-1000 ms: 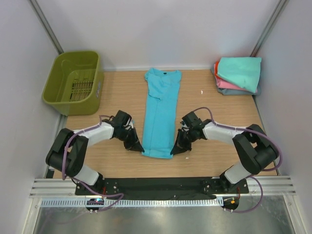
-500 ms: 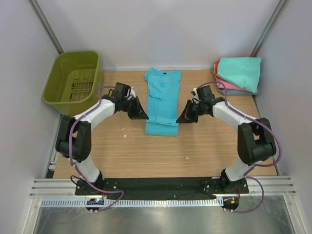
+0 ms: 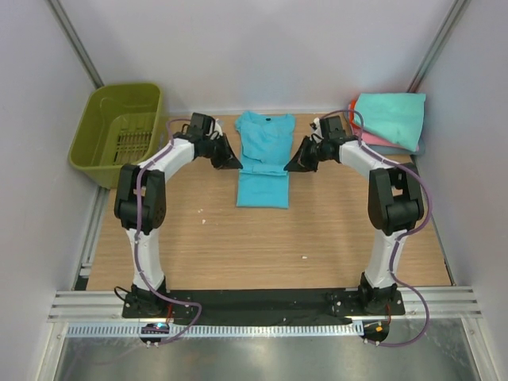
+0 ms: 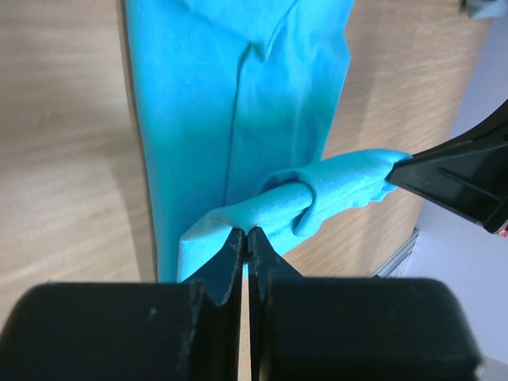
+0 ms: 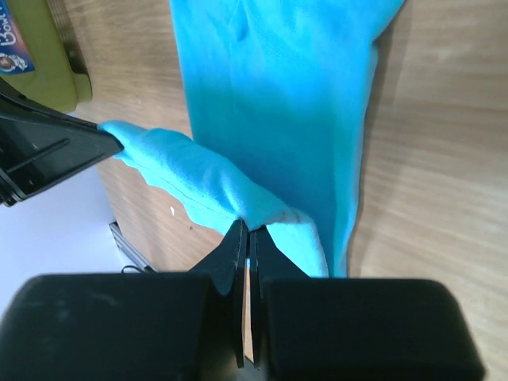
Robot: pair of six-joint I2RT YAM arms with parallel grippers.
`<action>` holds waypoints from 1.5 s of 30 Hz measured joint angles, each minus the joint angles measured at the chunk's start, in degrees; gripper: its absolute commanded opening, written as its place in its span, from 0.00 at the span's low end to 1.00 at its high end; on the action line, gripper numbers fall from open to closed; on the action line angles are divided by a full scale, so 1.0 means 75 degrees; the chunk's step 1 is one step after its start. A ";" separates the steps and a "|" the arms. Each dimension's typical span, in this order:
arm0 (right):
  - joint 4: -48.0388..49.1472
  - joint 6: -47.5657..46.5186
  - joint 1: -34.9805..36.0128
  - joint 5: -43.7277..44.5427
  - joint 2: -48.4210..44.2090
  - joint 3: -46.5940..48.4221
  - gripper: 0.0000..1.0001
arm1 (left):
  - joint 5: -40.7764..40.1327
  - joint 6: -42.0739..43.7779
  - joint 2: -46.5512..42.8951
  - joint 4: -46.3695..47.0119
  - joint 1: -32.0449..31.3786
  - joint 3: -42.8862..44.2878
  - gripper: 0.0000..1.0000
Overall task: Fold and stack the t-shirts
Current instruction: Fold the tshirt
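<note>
The bright turquoise-blue t-shirt [image 3: 264, 141] lies as a narrow strip at the back middle of the table, collar to the far side. Its lower hem is lifted and doubled back over the body. My left gripper [image 3: 236, 164] is shut on the hem's left corner [image 4: 244, 234]. My right gripper [image 3: 287, 167] is shut on the hem's right corner [image 5: 246, 230]. The hem hangs stretched between them just above the shirt [image 4: 198, 95], also seen in the right wrist view [image 5: 278, 79]. A stack of folded t-shirts [image 3: 390, 117], mint-teal on top with pink below, sits at the back right.
The olive-green slotted basket [image 3: 119, 131] stands at the back left, and its corner shows in the right wrist view [image 5: 44, 48]. Grey walls close the table on three sides. Bare wood lies in front of the shirt toward the arm bases.
Both grippers have carried the shirt's lower hem from the near part of the table toward the collar, folding the strip over itself. The arms are now stretched far out.
</note>
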 measured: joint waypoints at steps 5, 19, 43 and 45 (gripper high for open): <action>0.0134 -0.0146 -0.0114 0.0105 0.0647 0.0562 0.52 | -0.0402 0.0163 0.0740 0.0044 0.0012 0.0944 0.73; -0.0163 -0.0224 -0.0385 -0.0189 -0.0157 -0.1571 0.54 | 0.0178 0.0300 -0.0157 -0.0437 0.0058 -0.1309 0.75; 0.0402 0.0469 0.0035 -0.0819 0.0172 -0.2154 0.35 | 0.0991 -0.0443 0.0318 -0.0117 -0.0262 -0.1635 0.47; 0.0449 0.0501 0.0058 -0.0825 0.0259 -0.2116 0.29 | 0.0973 -0.0463 0.0350 -0.0082 -0.0268 -0.1635 0.43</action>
